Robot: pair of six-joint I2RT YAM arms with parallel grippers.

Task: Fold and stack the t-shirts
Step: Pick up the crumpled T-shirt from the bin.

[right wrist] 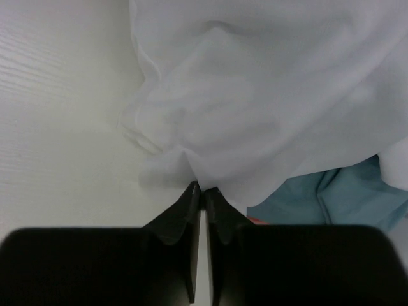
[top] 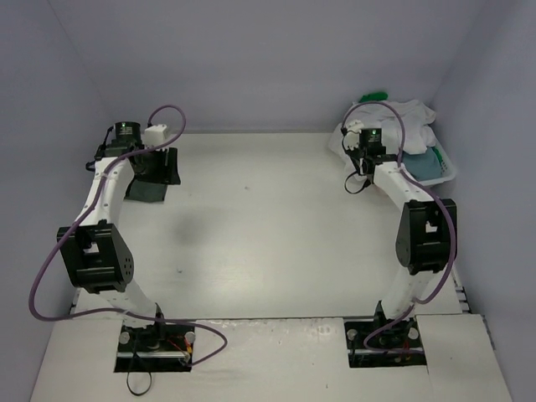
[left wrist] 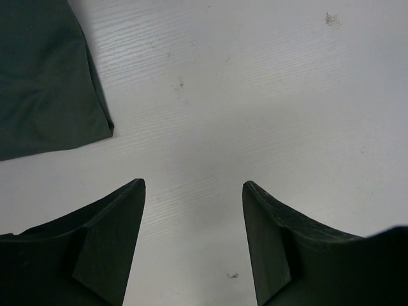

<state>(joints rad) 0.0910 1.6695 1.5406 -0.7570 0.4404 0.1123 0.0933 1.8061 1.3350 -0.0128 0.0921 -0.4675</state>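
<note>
- My right gripper (right wrist: 202, 189) is pinched narrow on the near edge of the white shirt (right wrist: 268, 95). The rest is heaped beyond my tips, at the table (top: 268, 234)'s far-right corner.
- My left gripper (left wrist: 193, 183) stands wide and empty, beside the grey shirt (left wrist: 44, 76).

White table (top: 268, 226), shirts at 2 far corners.
Far L: dark grey t-shirt (left wrist: 44, 76) lying flat on top. Far R: heap w/ white t-shirt (top: 410, 121) spilling onto the surface, green t-shirt (top: 374, 97) at back, blue-grey t-shirt (top: 434, 163) at R edge.
</note>
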